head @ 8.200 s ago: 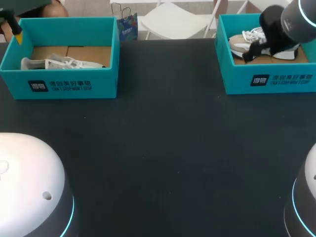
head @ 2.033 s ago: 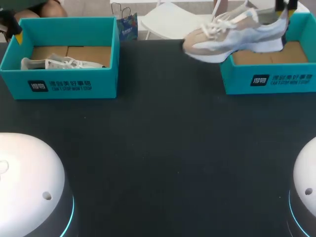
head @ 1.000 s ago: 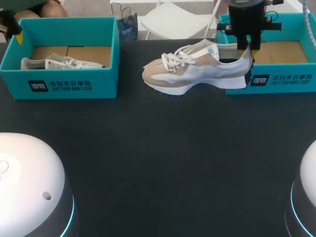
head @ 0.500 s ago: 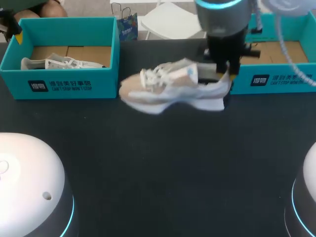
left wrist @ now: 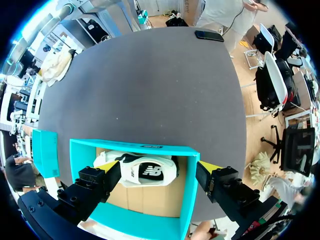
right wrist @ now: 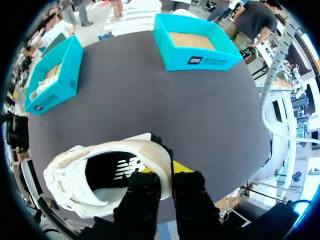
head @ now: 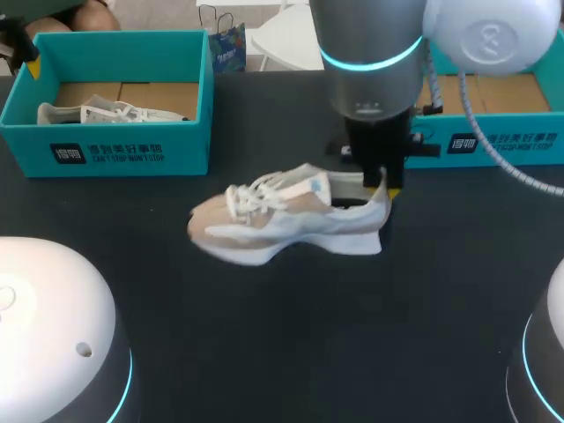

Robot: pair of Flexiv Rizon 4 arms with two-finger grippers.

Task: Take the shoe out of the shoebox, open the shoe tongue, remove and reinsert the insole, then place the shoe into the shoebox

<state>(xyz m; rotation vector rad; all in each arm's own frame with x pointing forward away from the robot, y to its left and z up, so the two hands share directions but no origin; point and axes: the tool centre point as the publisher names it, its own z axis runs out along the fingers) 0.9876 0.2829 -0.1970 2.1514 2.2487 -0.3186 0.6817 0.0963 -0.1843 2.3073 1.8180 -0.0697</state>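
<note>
A beige and white sneaker (head: 282, 222) hangs well above the middle of the black table, toe pointing left. My right gripper (head: 376, 182) is shut on its heel collar; in the right wrist view one finger is inside the sneaker (right wrist: 95, 175) and one behind the heel. The right teal shoebox (head: 493, 141) behind the arm is empty (right wrist: 192, 47). My left gripper (left wrist: 160, 172) stands open above the left teal shoebox (head: 106, 150), over a second white shoe (left wrist: 140, 170) lying inside.
The left shoebox's rim (left wrist: 187, 190) runs under my left fingers. The white bases of my arms (head: 53, 326) fill the front corners. Bare tabletop (head: 291, 335) lies between the sneaker and the front edge.
My right arm has carried the sneaker out of the right shoebox, leftward and toward the front, to the middle of the table. The left arm has not moved.
</note>
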